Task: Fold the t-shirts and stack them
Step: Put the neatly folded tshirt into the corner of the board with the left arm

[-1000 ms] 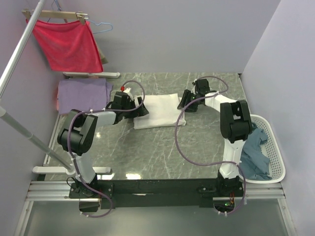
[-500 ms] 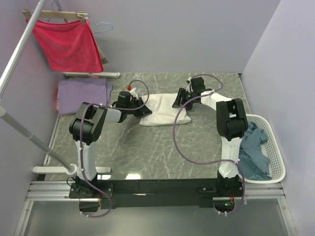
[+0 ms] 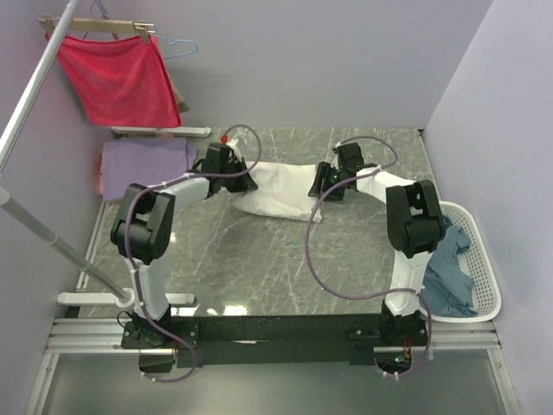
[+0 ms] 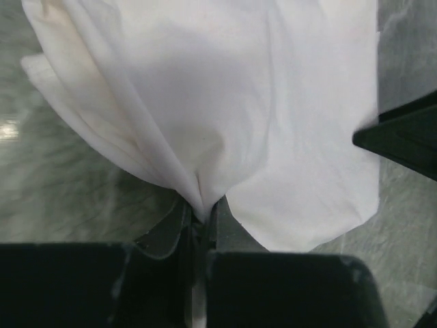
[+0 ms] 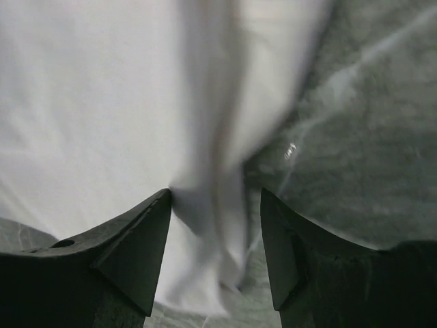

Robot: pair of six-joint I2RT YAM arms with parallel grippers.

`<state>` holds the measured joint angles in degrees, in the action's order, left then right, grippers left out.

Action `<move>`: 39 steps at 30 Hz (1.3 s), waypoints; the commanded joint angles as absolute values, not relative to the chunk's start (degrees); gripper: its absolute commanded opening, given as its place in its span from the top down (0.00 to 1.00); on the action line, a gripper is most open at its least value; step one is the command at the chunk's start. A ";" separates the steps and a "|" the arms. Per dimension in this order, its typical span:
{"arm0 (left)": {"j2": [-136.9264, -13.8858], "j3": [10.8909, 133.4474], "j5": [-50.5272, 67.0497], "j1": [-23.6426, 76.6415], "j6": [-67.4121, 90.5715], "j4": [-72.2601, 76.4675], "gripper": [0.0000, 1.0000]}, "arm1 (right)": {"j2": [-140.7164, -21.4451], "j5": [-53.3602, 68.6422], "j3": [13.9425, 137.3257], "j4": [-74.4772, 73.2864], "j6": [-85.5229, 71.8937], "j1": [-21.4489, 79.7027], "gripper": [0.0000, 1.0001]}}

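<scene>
The white t-shirt lies bunched on the marble table in the middle of the top view. At its left edge my left gripper is shut on a pinched fold of the white cloth, which fans out from the fingertips. My right gripper is at the shirt's right edge, open, and a blurred fold of white cloth hangs between its spread fingers. A folded lavender t-shirt lies at the far left. The grey-blue t-shirt is heaped in the basket.
The white slotted basket stands at the table's right edge. A red cloth hangs from a hanger at the back left, beside a slanting metal rail. Purple cables loop over the table from both arms.
My left gripper has shut on the white shirt's left edge and drawn it up and back. The flat shirt is now bunched. My right gripper has shifted slightly along the right edge.
</scene>
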<state>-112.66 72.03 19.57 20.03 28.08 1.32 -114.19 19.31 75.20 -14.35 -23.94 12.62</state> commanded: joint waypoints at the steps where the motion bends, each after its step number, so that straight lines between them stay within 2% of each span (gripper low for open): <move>1: -102.50 77.34 11.00 17.14 20.23 -8.07 0.99 | -106.79 13.62 72.60 -13.28 -23.47 12.92 0.38; 9: -98.52 86.65 -2.80 12.76 7.40 -18.01 0.99 | -107.13 15.64 72.07 -12.92 -24.35 12.83 0.38; 17: -102.12 92.45 -4.31 0.45 4.05 -19.77 0.99 | -108.54 18.45 72.25 -13.18 -24.43 12.83 0.38; 24: -107.92 103.51 -1.93 -10.88 2.03 -22.75 0.99 | -111.61 20.30 73.12 -12.83 -24.70 12.92 0.38; 28: -112.23 105.82 -5.35 -13.71 1.93 -24.69 0.99 | -113.11 20.92 73.74 -13.01 -24.87 12.92 0.38; 31: -113.38 103.63 -12.29 -15.20 2.46 -24.52 0.99 | -114.17 20.92 74.62 -13.88 -24.70 12.92 0.38; 34: -115.04 104.32 -13.18 -16.43 4.13 -27.06 0.99 | -114.70 21.09 74.88 -14.06 -24.52 12.92 0.38; 35: -115.57 106.07 -13.18 -16.52 5.35 -28.72 0.75 | -114.78 21.09 75.06 -14.24 -24.52 12.92 0.38; 36: -117.14 107.13 -14.31 -16.52 6.23 -30.39 0.43 | -114.79 21.01 75.06 -14.41 -24.43 12.83 0.38; 37: -117.85 108.01 -15.37 -16.44 7.37 -33.54 0.05 | -114.87 20.92 75.15 -14.50 -24.43 12.92 0.38; 38: -118.56 109.93 -16.42 -16.52 9.21 -35.49 0.00 | -114.70 20.66 75.06 -14.68 -24.35 12.92 0.38; 39: -119.43 110.73 -16.70 -16.44 9.92 -37.16 0.01 | -114.52 20.65 75.06 -14.68 -24.35 12.92 0.38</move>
